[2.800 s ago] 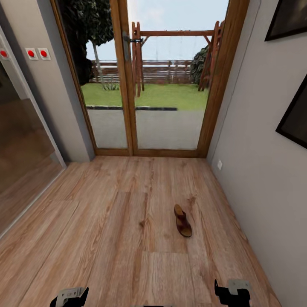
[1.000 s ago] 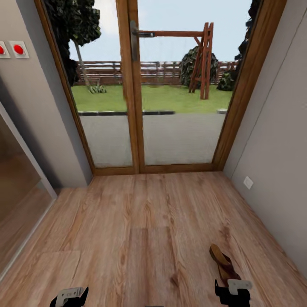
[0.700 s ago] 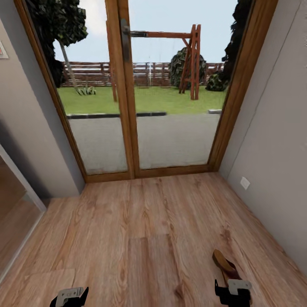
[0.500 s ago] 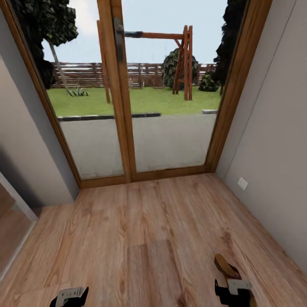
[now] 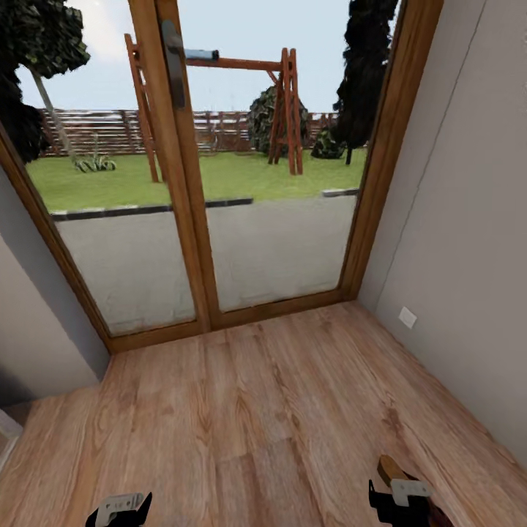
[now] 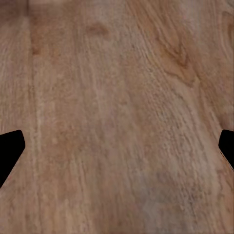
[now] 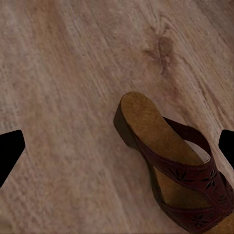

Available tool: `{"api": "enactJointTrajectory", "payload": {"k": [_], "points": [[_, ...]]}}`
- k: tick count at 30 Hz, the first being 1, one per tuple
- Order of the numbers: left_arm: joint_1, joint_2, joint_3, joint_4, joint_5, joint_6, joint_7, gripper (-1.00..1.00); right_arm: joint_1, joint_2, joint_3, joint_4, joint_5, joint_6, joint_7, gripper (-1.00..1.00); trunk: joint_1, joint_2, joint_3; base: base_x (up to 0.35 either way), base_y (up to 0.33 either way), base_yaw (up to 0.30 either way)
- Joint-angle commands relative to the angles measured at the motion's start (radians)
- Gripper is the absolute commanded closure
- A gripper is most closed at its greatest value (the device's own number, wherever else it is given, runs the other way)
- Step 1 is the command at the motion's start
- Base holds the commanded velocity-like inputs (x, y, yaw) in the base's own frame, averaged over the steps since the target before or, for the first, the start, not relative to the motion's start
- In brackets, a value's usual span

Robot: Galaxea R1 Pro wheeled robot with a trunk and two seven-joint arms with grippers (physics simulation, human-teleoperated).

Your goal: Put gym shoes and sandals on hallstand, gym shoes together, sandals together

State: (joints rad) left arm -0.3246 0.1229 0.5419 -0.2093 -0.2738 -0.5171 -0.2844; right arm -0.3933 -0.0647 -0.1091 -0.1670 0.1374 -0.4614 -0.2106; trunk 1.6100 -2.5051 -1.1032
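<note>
One dark-brown sandal [image 5: 388,465] lies on the wood-plank corridor floor [image 5: 256,410] at the bottom right of the head view; just its tan heel end peeks out past my right gripper [image 5: 399,503]. In the right wrist view the sandal [image 7: 170,161] lies flat below the open right gripper [image 7: 117,148], heel nearest the middle, nothing held. My left gripper [image 5: 117,509] is open over bare floor [image 6: 117,97], its black fingertips [image 6: 9,151] wide apart. The gym shoes and the hallstand are out of view.
A wood-framed glass double door [image 5: 183,219] closes the corridor ahead, with a garden behind it. A grey wall [image 5: 468,256] with a white socket [image 5: 408,317] runs along the right, close to the sandal. Another grey wall [image 5: 36,329] stands at the left.
The camera has moved forward and turned, so the door looms larger. The sandal has slid down the picture until it sits under the right gripper. It stays on the floor; both grippers stay open.
</note>
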Motion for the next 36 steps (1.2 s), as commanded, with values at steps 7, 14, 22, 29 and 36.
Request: {"api": "enactJointTrajectory", "payload": {"k": [7,14,22,29,36], "points": [[-0.001,0.000,0.009,0.001,-0.007,-0.003,-0.005,-1.00,-0.001,0.000,-0.007,0.001,0.011,-0.003,-0.003,-1.00,0.000,0.000,0.003,0.220,0.177,-0.238],[-0.001,0.000,0.009,0.001,-0.007,-0.003,-0.005,-1.00,-0.001,0.000,-0.007,0.001,0.010,-0.003,-0.003,-1.00,0.000,0.000,0.008,0.021,0.015,-0.238],[-0.001,0.000,0.009,0.001,-0.008,-0.003,-0.005,-1.00,-0.001,0.000,-0.007,0.001,0.010,-0.003,-0.004,-1.00,0.000,0.000,0.013,0.002,0.001,-0.238],[-0.001,0.000,0.009,0.001,-0.008,-0.003,-0.005,-1.00,-0.001,0.000,-0.007,0.001,0.010,-0.003,-0.004,-1.00,0.000,0.000,0.017,0.000,0.000,-0.238],[-0.001,0.000,0.009,0.001,-0.008,-0.003,-0.005,-1.00,-0.001,0.000,-0.007,0.001,0.010,-0.002,-0.003,-1.00,0.000,0.000,0.021,0.000,0.000,-0.238]]}}
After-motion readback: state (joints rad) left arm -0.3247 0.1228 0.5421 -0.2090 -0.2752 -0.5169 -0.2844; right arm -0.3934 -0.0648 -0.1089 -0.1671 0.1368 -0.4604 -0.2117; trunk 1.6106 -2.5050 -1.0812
